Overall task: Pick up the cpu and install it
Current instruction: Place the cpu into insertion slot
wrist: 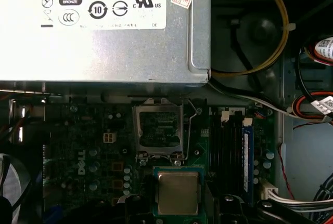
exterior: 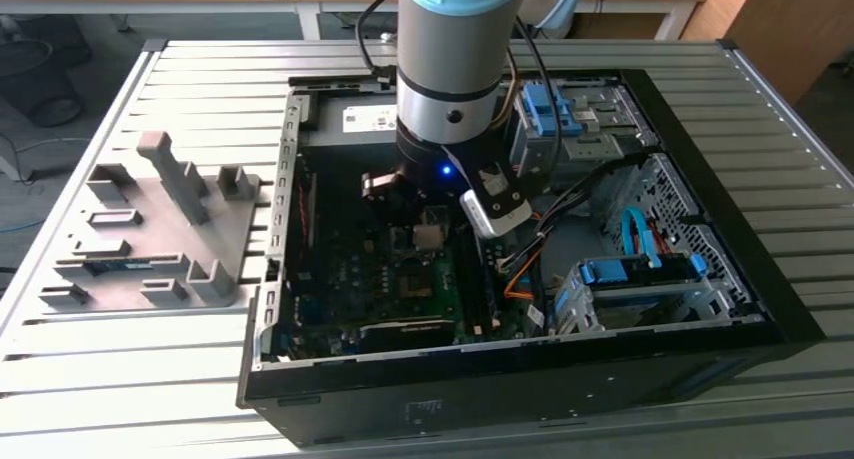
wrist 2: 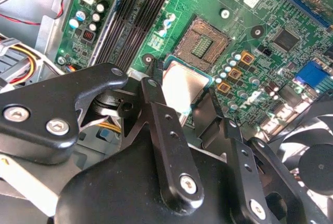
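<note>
We see the gripper [wrist 2: 181,91] reaching down into the open computer case [exterior: 747,324]. Its two black fingers [wrist 2: 157,109] are clamped on the cpu [wrist 2: 186,81], one on each of two opposite edges. The chip sits level between the fingertips, dull silver top up, with its green border showing along the free sides.

In the second wrist view the cpu is just beside the socket [wrist: 158,128], not over it. The socket lies uncovered on the green motherboard [wrist 2: 250,21], its field of contacts bare. It sits on the far side of the held chip from the big grey power supply box [wrist: 104,42]. The dark memory slots [wrist: 229,151] run alongside both the socket and the chip. We cannot tell whether the chip's underside touches the board.

In the exterior view the arm [exterior: 454,79] stands straight down over the middle of the case. The case lies on a slatted table [exterior: 400,54]. A grey moulded tray [exterior: 147,239] rests beside it, toward the exterior view's left edge of the table.
</note>
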### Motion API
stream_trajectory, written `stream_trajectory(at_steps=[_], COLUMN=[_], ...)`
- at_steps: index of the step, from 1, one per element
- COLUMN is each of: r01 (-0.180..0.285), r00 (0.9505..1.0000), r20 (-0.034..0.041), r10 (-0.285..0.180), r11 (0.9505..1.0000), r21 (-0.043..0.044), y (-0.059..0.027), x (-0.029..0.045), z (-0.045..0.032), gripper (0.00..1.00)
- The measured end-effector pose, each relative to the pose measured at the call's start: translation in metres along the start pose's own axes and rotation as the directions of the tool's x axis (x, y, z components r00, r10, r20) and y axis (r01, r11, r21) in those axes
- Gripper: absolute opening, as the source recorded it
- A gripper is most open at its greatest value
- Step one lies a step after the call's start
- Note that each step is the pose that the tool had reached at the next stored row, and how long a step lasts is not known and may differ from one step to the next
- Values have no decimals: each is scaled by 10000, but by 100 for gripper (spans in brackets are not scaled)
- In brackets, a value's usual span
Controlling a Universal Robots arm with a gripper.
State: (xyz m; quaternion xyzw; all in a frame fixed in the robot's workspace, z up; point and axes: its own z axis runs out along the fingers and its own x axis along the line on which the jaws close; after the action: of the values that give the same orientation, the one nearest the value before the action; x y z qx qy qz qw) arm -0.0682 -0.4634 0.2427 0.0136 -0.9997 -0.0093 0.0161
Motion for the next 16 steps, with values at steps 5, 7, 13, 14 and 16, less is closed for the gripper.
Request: stream_trajectory(at_steps=[5, 7, 13, 14, 16], r01=[0, -1, 0, 0, 0], r00=[10000, 10000, 10000, 10000, 10000], r20=[1, 1, 1, 0, -1], r10=[0, 1, 0, 0, 0], r11=[10000, 10000, 10000, 10000, 10000], r21=[-2, -2, -1, -1, 1], y=[0, -3, -15, -15, -17], x=[7, 15, 26, 26, 27], z=[4, 7, 38, 42, 48], gripper=[47, 47, 47, 47, 47])
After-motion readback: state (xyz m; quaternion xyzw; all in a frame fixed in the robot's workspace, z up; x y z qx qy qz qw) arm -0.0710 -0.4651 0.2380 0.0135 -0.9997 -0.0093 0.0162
